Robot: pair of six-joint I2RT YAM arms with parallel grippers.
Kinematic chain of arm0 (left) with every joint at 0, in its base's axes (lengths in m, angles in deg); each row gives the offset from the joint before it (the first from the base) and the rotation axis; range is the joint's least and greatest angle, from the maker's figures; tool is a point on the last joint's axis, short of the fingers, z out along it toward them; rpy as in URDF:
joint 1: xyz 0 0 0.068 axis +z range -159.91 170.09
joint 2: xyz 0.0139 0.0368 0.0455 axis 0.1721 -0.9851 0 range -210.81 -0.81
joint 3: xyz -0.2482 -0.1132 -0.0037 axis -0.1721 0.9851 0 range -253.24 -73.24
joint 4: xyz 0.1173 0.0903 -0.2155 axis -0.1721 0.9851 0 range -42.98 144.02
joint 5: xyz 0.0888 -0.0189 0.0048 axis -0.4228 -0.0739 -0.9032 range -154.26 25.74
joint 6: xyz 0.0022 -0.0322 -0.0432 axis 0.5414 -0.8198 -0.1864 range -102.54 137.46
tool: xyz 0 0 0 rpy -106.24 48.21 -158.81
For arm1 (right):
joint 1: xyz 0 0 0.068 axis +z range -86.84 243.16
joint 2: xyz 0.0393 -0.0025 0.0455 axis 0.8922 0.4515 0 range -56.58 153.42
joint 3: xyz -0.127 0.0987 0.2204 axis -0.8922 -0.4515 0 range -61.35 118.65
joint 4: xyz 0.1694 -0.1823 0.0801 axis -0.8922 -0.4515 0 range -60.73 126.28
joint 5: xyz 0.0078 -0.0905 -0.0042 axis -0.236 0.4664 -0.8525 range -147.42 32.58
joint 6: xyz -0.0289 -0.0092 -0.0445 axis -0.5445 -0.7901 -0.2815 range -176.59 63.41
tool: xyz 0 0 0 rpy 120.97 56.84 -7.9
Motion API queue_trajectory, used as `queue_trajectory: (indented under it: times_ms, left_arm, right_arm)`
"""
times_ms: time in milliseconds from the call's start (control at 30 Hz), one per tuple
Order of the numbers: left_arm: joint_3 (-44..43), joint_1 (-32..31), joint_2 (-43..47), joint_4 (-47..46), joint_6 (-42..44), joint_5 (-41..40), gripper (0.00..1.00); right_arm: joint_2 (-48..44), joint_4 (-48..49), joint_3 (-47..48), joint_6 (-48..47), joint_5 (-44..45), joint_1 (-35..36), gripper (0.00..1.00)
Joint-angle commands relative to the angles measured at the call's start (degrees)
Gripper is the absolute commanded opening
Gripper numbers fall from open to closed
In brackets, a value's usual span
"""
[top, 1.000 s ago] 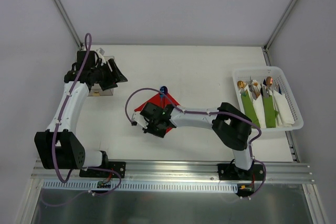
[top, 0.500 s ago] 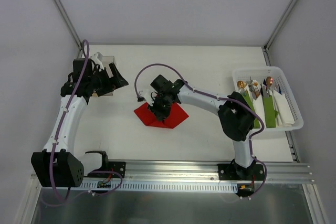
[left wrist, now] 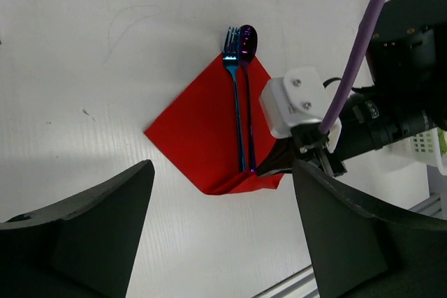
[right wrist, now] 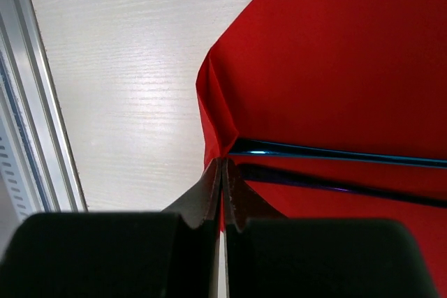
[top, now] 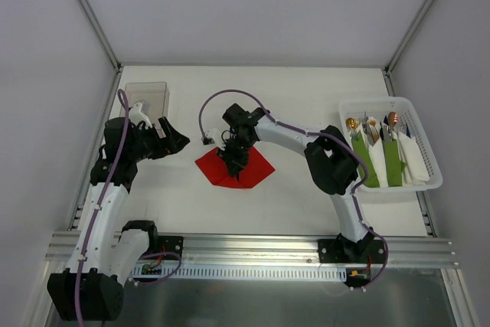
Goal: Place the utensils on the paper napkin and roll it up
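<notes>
The red paper napkin [top: 249, 168] lies as a diamond mid-table, its near corner folded up over the utensils' handle ends. A blue fork [left wrist: 232, 82] and a purple spoon [left wrist: 247, 68] lie side by side on it [left wrist: 199, 127], heads past its far corner. My right gripper [top: 233, 158] is shut on the napkin's folded edge [right wrist: 216, 102]; the two handles [right wrist: 328, 153] run just past its tips [right wrist: 223, 172]. My left gripper [top: 172, 138] is open and empty, above the table left of the napkin [left wrist: 223, 172].
A white basket [top: 429, 183] at the right holds green napkin bundles, white napkins and copper-headed utensils. A clear box [top: 145, 93] stands at the back left. An aluminium rail [top: 253, 246] runs along the near edge.
My right gripper has swung from the napkin's near side toward its far side, folding the napkin's corner over the handles. My left arm has drawn back from the clear box toward the near edge.
</notes>
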Motion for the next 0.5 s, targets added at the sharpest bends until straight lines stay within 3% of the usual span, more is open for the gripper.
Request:
queue_trajectory:
  times_ms: [0,300,467]
  left_arm:
    - [3.20,0.61,2.28,-5.01,-0.29,4.05,0.81]
    - [8.92,0.26,5.10,-7.03,-1.78,5.65,0.68]
    - [10.32,-0.88,2.20,-7.55,-6.34,6.17,0.50]
  right_arm:
    - [0.31,-1.99,3.11,-2.11,-4.39,-1.53,0.00]
    - [2.93,-4.45,7.85,-3.96,-6.15,-3.55,0.00]
    - [4.61,-4.72,8.56,-4.13,-7.11,-3.99,0.00]
